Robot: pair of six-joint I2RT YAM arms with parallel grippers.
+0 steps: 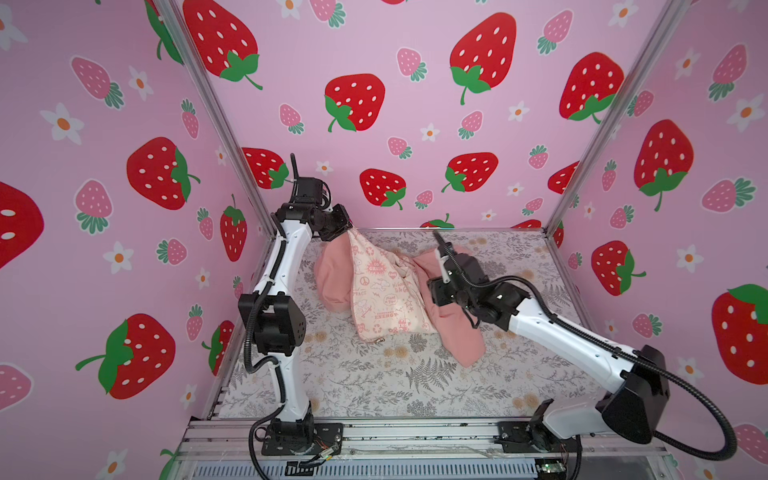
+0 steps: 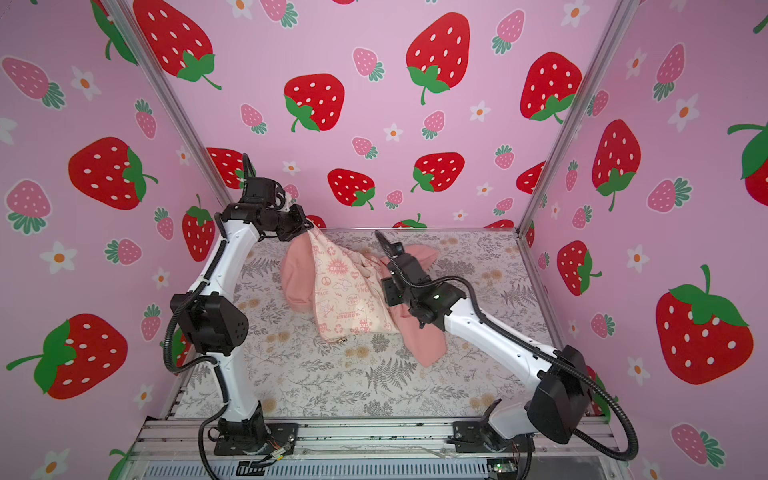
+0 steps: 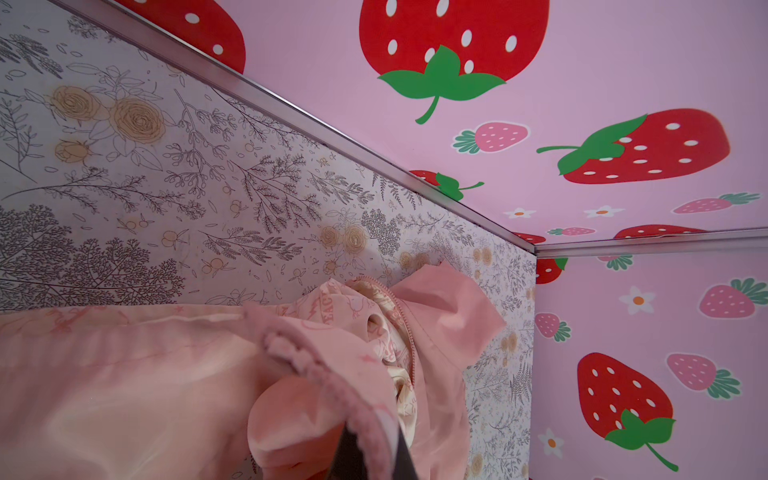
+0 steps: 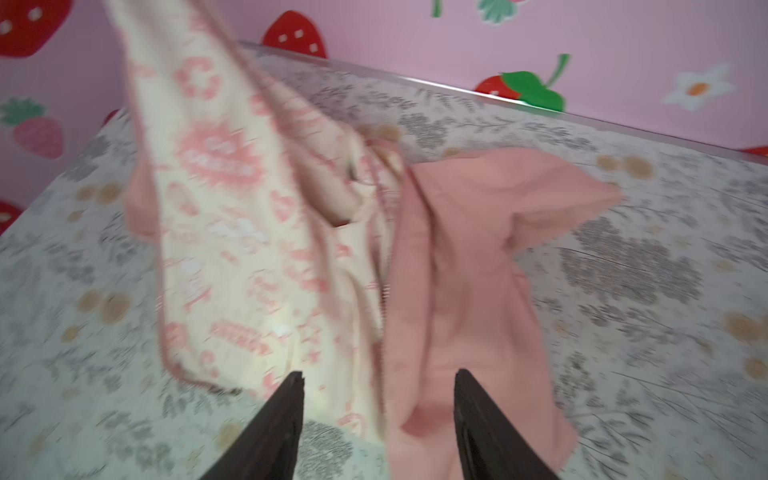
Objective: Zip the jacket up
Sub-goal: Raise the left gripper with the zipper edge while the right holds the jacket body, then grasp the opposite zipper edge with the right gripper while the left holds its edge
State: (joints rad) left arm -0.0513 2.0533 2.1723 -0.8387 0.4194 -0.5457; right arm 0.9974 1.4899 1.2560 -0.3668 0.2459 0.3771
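At the far left, the left gripper has its jaws closed on an edge of the jacket, which hangs limp, lining outward, down onto the middle of the bench. It looks light, soft and floppy, so I judge the zip tape and the small zip pull at the near hem the places to hold. On the right, the right gripper hovers above the pink panel, jaws apart and empty; no container shows.
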